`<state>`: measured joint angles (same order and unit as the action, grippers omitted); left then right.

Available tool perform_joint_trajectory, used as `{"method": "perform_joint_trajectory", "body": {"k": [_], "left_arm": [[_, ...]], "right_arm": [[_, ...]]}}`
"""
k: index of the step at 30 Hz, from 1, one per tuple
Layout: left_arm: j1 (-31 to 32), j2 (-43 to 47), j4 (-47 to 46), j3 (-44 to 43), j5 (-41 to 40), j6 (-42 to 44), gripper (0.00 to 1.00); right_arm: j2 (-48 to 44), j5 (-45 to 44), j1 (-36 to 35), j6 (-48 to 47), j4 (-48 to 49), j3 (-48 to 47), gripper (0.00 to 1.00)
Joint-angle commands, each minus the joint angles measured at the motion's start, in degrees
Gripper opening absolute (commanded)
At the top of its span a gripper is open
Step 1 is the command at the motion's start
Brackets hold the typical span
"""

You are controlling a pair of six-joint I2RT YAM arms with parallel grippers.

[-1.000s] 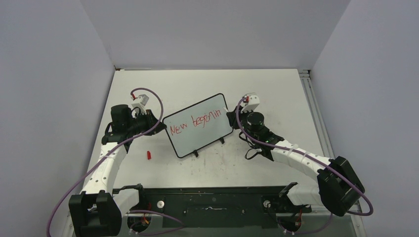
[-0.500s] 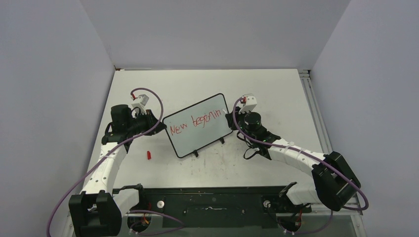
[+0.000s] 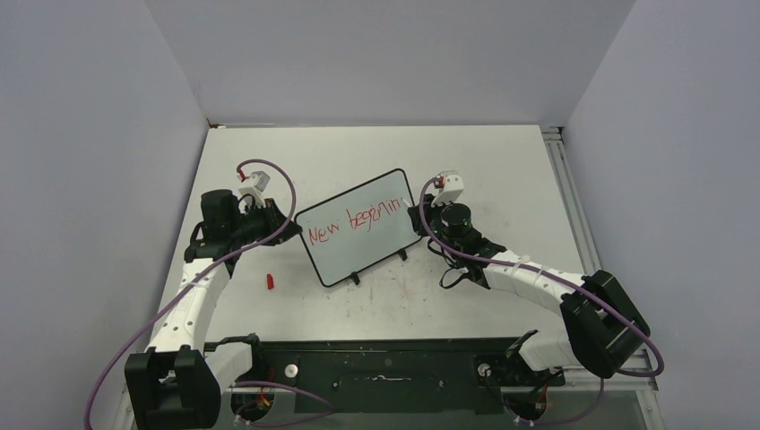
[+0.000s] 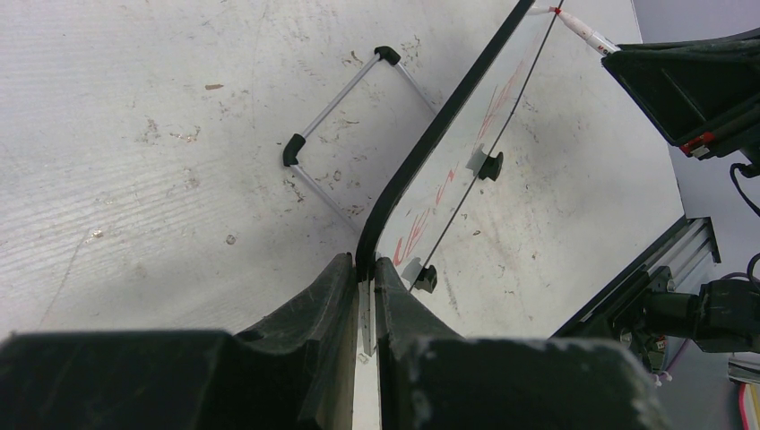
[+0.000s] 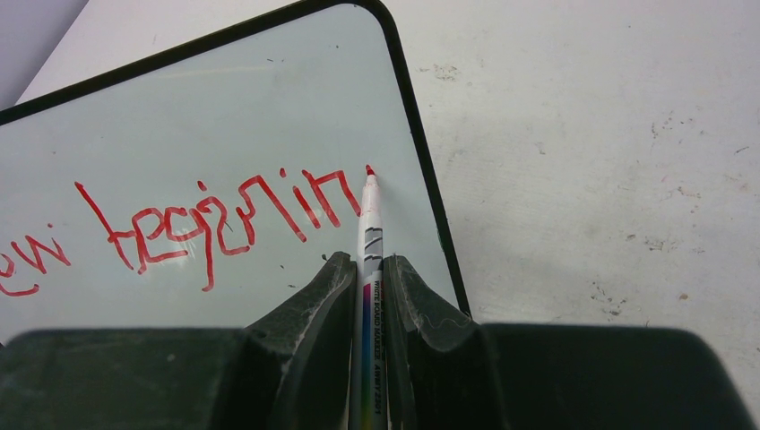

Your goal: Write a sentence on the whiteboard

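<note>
The whiteboard (image 3: pixel 358 235) stands tilted at the table's middle, with a thin black frame and two black feet. My left gripper (image 3: pixel 285 218) is shut on its left edge; in the left wrist view the fingers (image 4: pixel 366 264) pinch the frame (image 4: pixel 414 152). My right gripper (image 3: pixel 415 218) is shut on a white marker (image 5: pixel 369 219). The marker's red tip is at the board's face (image 5: pixel 224 116), just right of the last stroke and near the right frame. The sentence (image 5: pixel 215 219) is one red line reading roughly "New beginin" (image 3: pixel 352 224).
A small red marker cap (image 3: pixel 270 281) lies on the table left of the board's near corner. A wire stand (image 4: pixel 345 134) with black ends lies behind the board. An aluminium rail (image 3: pixel 574 215) runs along the table's right edge. Grey walls close in the sides and back.
My right arm has swung a little to the left, bringing the marker closer along the board's right end. The left arm and the board have stayed put.
</note>
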<state>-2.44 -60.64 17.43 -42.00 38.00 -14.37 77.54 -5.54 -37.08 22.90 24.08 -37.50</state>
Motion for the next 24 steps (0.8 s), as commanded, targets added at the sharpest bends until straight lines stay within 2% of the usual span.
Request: {"method": "perform_joint_trajectory", "body": {"k": [1,24], "left_arm": [[-0.02,0.92,-1.02,-0.67,-0.38,0.57,0.00],[-0.05,1.05,-1.04,-0.63,-0.25,0.57,0.00]], "right_arm": [[0.58,0.52,0.43,-0.91,3.51,-1.79,0.05],[-0.70,1.19,-1.51,-1.33,2.17,1.05,0.05]]}}
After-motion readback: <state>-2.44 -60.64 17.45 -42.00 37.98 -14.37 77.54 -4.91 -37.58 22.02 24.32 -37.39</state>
